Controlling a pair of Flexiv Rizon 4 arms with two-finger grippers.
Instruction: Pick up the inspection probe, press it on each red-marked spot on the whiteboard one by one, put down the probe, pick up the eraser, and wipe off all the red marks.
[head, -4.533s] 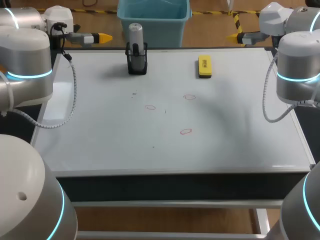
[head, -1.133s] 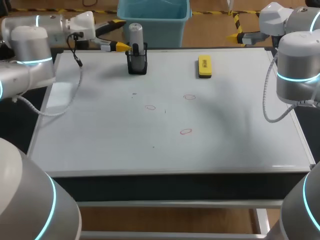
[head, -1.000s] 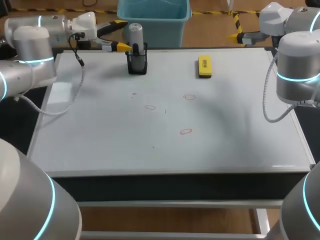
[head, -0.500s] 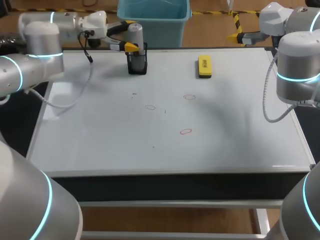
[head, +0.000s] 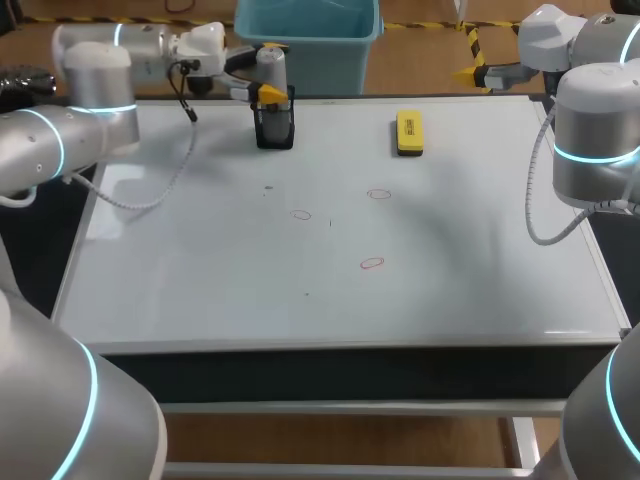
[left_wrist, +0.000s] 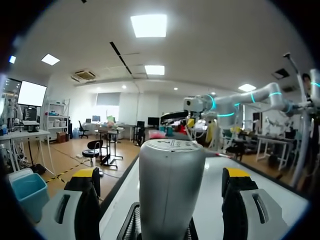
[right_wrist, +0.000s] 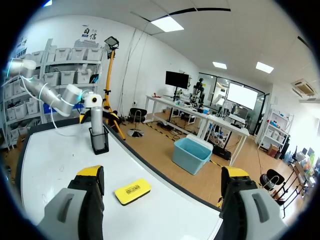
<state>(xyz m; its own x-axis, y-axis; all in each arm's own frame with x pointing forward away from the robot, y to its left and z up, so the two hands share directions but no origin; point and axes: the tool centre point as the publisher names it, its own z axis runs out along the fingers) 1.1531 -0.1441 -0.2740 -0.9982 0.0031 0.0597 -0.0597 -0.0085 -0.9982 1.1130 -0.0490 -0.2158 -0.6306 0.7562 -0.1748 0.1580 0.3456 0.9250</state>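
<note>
Grey probe (head: 271, 62) upright in black mesh holder (head: 275, 128), between fingers of wide-open left claw (left_wrist: 161, 174), untouched

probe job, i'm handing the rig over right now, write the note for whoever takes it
Grippers: the left gripper is open, with a finger on either side of the probe, not closed on it. The right gripper is open and empty, by the far right corner of the whiteboard.
Things: the probe stands in the black holder at the far edge. The eraser lies to its right.
Done: nothing. All three red marks are on the board.
Left: grasp the probe, press each mark, put it down, take the eraser, wipe.
</note>
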